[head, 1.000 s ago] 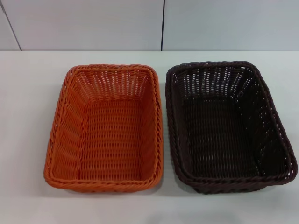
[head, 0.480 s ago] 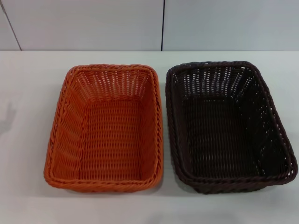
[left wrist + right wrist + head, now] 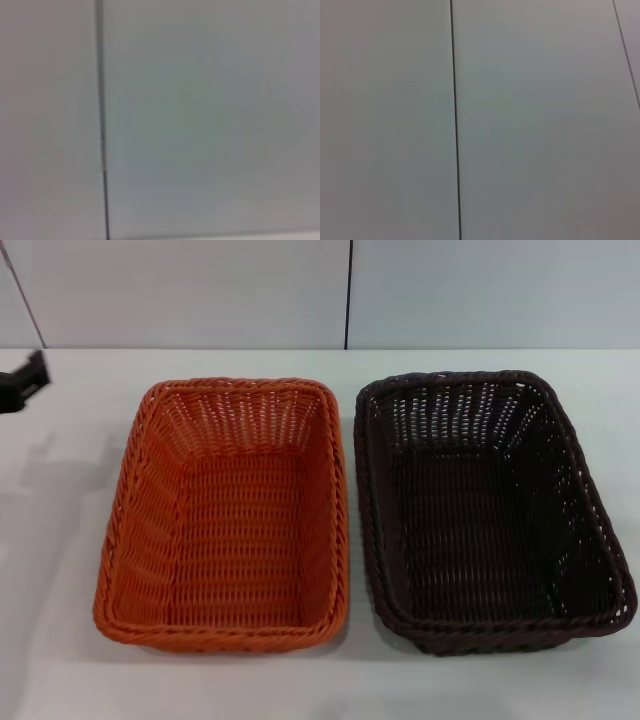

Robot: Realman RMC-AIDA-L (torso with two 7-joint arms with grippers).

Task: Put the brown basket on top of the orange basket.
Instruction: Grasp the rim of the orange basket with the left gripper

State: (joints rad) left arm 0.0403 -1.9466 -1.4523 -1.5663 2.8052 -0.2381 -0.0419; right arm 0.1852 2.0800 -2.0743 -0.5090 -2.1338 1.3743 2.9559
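The orange basket (image 3: 225,515) stands empty on the white table, left of centre in the head view. The brown basket (image 3: 490,510) stands empty right beside it, on the right, their long rims close together. The tip of my left gripper (image 3: 22,380) shows as a dark shape at the far left edge, above the table and well left of the orange basket. My right gripper is out of view. Both wrist views show only a pale wall with a dark seam.
The white table (image 3: 60,540) has bare surface to the left of the orange basket and along the front. A pale panelled wall (image 3: 200,290) with a dark vertical seam (image 3: 349,295) stands behind the table.
My left gripper has come into the head view at the far left edge, with its shadow growing on the table. The baskets have not moved.
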